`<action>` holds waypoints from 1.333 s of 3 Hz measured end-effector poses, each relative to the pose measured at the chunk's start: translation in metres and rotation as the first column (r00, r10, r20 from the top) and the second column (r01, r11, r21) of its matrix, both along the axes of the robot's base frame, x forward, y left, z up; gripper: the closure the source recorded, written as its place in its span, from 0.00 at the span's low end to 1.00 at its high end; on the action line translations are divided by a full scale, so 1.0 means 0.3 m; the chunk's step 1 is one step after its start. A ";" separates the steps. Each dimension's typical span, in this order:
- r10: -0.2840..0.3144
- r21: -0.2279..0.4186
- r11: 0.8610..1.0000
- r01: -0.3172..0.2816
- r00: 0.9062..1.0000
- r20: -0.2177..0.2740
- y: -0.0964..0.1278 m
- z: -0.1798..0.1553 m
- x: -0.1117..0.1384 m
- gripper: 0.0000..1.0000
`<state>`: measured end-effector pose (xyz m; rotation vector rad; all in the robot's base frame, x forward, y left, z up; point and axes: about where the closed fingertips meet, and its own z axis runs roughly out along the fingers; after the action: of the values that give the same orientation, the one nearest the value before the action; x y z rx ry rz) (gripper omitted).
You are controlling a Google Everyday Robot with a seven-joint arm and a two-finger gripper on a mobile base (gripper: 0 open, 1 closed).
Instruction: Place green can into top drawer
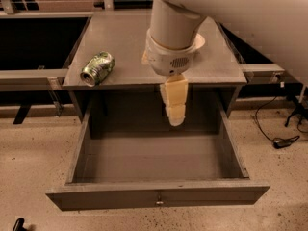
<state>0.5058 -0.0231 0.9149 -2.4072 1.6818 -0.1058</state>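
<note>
The green can [97, 68] lies on its side on the left part of the grey cabinet top [120, 37], its silver end facing the front. The top drawer [159, 196] is pulled out wide below it, with nothing inside and a small knob at the centre of its front panel. My gripper [175, 110] hangs down from the white arm [173, 28] over the middle of the cabinet's front edge, above the back of the drawer. It is to the right of the can, apart from it, and holds nothing that I can see.
A pale bowl [199, 42] sits on the cabinet top, mostly hidden behind the arm. Grey rails [29, 74] run off to the left and right of the cabinet. A black cable [281, 141] lies on the speckled floor at the right.
</note>
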 end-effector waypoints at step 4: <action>0.436 -0.120 0.898 -0.423 0.891 0.127 0.243 0.087 0.420 0.00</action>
<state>0.6317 0.0500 0.9408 -2.6972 1.0670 -0.2914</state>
